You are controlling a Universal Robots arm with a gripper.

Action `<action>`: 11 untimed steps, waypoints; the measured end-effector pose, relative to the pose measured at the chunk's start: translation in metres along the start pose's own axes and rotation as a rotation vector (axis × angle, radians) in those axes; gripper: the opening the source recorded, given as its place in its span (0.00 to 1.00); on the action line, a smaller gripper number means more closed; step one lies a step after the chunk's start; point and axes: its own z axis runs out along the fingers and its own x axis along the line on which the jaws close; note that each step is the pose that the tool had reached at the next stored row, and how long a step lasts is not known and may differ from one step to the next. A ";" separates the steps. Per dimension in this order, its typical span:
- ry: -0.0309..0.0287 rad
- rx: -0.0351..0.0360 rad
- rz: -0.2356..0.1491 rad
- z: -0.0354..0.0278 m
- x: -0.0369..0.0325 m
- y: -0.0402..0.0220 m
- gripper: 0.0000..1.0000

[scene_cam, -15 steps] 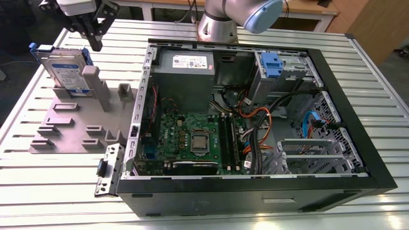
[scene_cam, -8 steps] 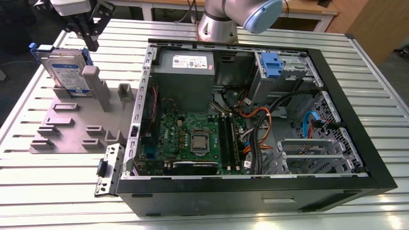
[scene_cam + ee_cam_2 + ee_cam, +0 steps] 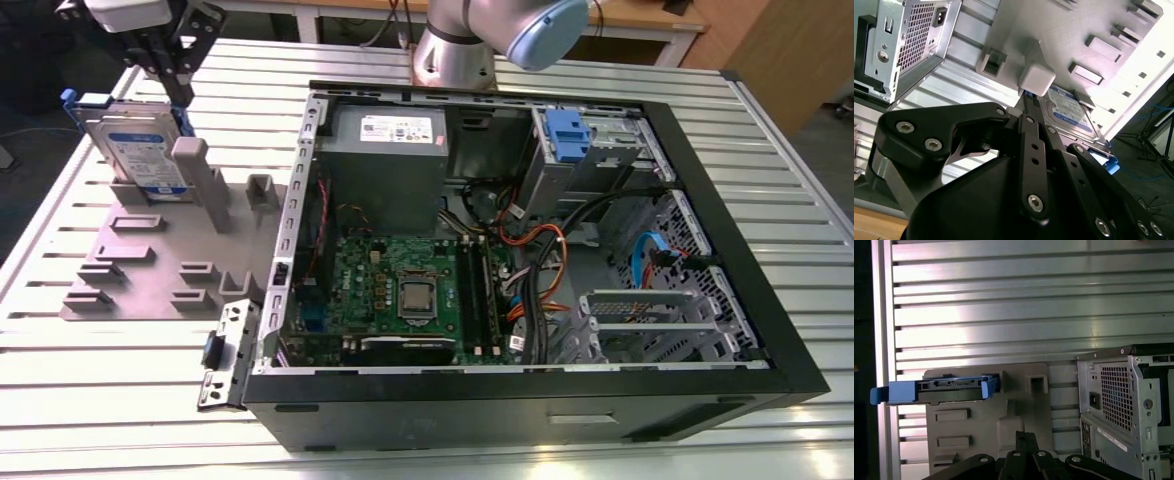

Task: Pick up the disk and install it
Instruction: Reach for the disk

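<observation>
Fixture [image 3: 147, 280]: holds disk [image 3: 134, 150] upright.
Gripper [image 3: 160, 80]: above disk; not grasping it.
Post [image 3: 191, 175]: 1, before disk face.
Case [image 3: 534, 385]: open, near disk.

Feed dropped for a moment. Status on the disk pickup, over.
Arm's gripper at top edge of disk, not holding it. Disk upright in grey fixture, beside open computer case. Fixture's post close beside disk.

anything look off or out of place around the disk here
Nothing stands out. The disk stands on edge in the grey fixture beside the open computer case, with the gripper at its top edge.
</observation>
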 end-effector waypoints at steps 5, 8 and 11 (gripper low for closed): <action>0.0001 0.0001 0.000 0.0000 0.0007 -0.0001 0.11; 0.0000 0.0000 0.000 0.0000 0.0014 -0.0001 0.11; 0.0001 0.0001 0.000 0.0000 0.0015 -0.0001 0.11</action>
